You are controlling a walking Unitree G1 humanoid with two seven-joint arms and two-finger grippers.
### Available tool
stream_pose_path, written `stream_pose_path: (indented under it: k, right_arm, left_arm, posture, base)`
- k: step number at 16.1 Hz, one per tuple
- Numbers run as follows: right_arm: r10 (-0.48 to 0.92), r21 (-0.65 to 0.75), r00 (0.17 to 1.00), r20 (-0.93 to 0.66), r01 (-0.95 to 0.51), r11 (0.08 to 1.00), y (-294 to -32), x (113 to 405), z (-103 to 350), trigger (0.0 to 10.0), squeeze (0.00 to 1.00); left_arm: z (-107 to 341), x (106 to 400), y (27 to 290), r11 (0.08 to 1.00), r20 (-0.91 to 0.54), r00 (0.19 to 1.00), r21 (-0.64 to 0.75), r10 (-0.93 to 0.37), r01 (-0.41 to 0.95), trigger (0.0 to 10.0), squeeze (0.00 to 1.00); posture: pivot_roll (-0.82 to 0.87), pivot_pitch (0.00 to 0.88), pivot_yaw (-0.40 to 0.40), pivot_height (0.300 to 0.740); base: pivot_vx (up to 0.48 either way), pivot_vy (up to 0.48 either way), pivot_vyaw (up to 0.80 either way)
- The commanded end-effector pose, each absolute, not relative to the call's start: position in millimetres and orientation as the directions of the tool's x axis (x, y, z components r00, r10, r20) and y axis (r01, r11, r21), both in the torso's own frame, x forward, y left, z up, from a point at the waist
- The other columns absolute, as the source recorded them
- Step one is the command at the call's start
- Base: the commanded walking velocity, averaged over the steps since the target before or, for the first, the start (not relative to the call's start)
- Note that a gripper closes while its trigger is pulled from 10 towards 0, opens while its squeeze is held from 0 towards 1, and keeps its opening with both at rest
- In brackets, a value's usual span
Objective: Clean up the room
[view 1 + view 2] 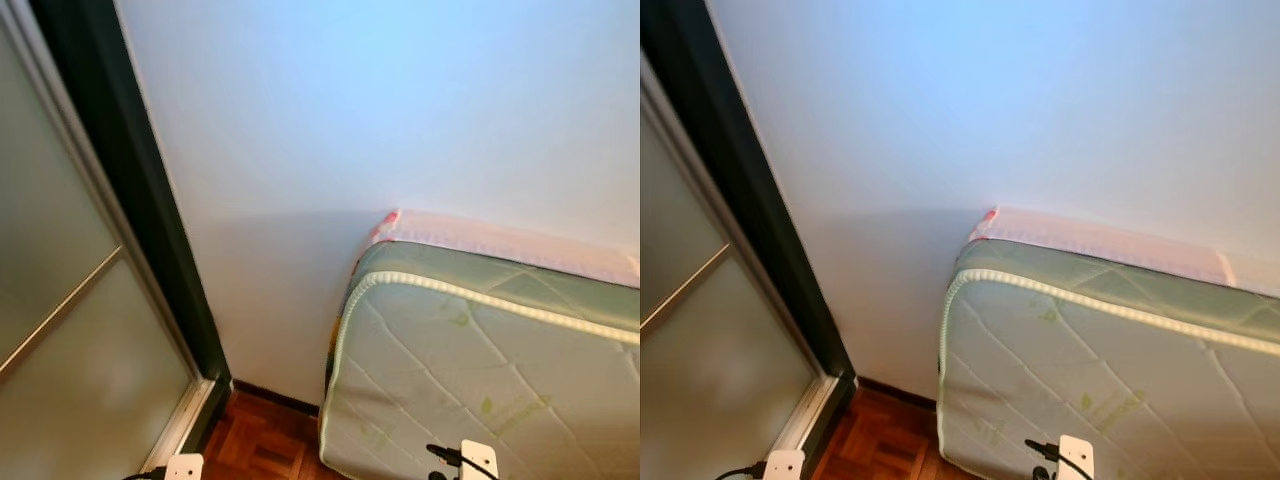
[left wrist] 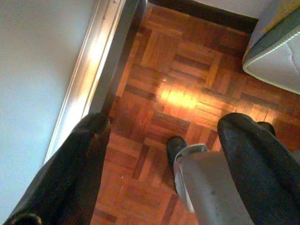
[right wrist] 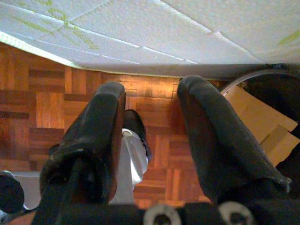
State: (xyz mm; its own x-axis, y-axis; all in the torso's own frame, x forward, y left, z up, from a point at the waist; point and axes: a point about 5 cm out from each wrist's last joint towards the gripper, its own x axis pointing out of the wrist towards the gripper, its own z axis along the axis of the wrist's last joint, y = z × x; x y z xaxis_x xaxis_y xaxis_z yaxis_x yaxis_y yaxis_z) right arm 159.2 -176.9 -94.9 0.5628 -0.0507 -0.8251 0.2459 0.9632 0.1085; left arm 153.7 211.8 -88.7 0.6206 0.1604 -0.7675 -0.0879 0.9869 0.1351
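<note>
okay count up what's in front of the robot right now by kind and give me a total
Mattresses: 1, quilted, leaning on the wall
Sliding doors: 1, frosted glass
Cardboard boxes: 1
End effectors: 2, left end effector and right end effector, both open and empty
Total: 5

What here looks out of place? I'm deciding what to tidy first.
The quilted mattress stands on its edge on the parquet floor, leaning against the white wall rather than lying flat on a bed.

Left gripper [image 2: 161, 154]: two long, matte-black, rounded fingers [image 2: 253, 159]. Right gripper [image 3: 150, 140]: matching black padded fingers [image 3: 96, 131], round silver screws at their base. Silver-grey leg shell with black foot [image 2: 176, 147] below. White wrist blocks [image 1: 478, 458] carry black cables.
</note>
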Motion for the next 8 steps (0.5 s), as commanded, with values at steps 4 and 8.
stream_pose_path:
  k: [4, 8]
  right_arm:
    - [0.029, 0.182, 0.611, -0.791, 0.191, 0.965, -198.1, 204.0, -72.1, 10.0, 0.0]
    - [0.03, 0.18, 0.605, -0.795, 0.188, 0.966, -198.4, 203.4, -72.4, 10.0, 0.0]
  left_arm:
    - [-83.8, 177.6, 201.5, 0.998, -0.804, 0.591, 0.043, 0.066, -0.053, 10.0, 0.0]
    - [-83.7, 177.5, 202.5, 0.997, -0.803, 0.591, 0.041, 0.071, -0.063, 10.0, 0.0]
  posture:
    - [0.1, 0.0, -0.146, 0.74]
    - [0.1, 0.0, -0.145, 0.74]
  base:
    - [0.0, 0.0, -0.76]
    - [0.0, 0.0, -0.76]
